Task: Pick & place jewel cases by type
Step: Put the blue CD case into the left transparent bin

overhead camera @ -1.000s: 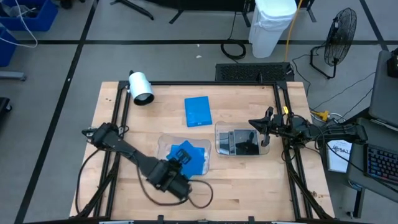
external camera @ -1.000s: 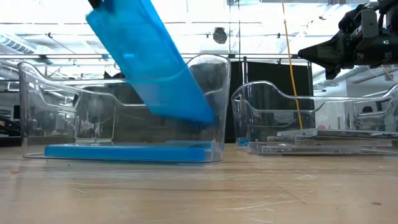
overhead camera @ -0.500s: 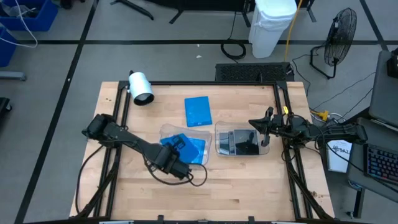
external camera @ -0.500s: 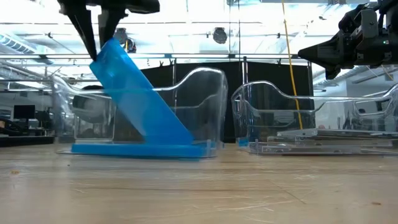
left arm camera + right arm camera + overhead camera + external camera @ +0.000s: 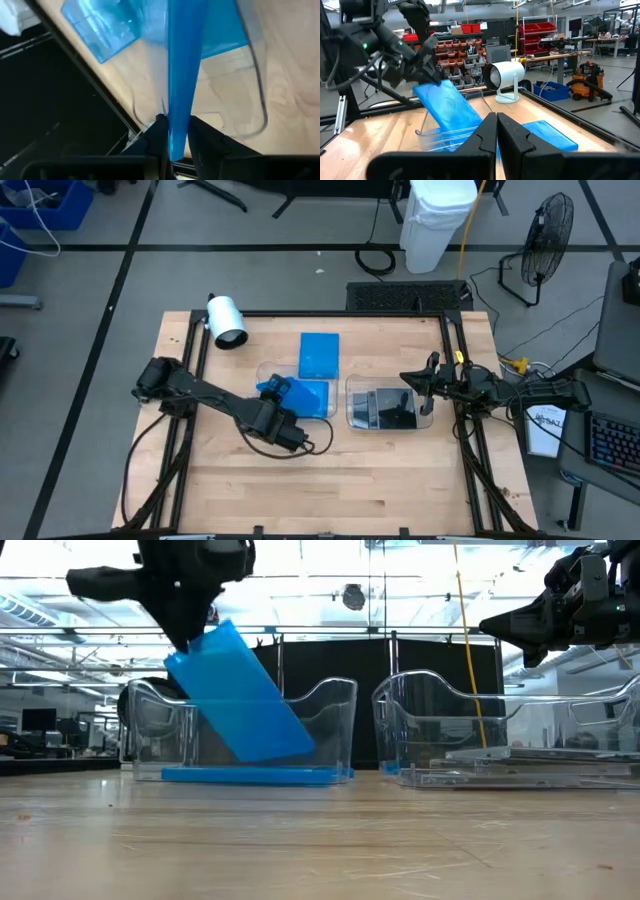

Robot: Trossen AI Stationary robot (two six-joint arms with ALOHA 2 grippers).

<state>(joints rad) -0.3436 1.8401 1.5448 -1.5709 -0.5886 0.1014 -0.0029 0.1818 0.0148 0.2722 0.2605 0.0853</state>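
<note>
My left gripper (image 5: 272, 392) (image 5: 176, 140) is shut on a bright blue jewel case (image 5: 240, 695), which slants down into the clear left tray (image 5: 335, 725). A second blue case (image 5: 245, 776) lies flat on that tray's floor. A third blue case (image 5: 320, 354) lies flat on the table by the tray's far side. The clear right tray (image 5: 352, 408) holds dark grey cases (image 5: 390, 410) lying flat. My right gripper (image 5: 422, 385) (image 5: 497, 132) hovers shut above the right tray's right end, holding nothing. My left gripper pinches the blue case's upper end (image 5: 176, 125) between its two fingers, one on each flat face. The fingers slant down at it from the near right. The case hangs tilted below them, its lower corner (image 5: 300, 748) inside the tray, just above the flat case.
A white cylindrical device (image 5: 227, 321) stands at the table's far left corner. Black frame rails (image 5: 195, 350) run along the table's sides. Bare wood (image 5: 380, 480) lies between the trays and the near edge.
My left gripper has gone toward the table's far edge and sunk lower, turning a little, with the blue case still tilted in its hold. The left tray, with the flat blue case in it, has slid along the table toward the far edge, up to the loose blue case.
</note>
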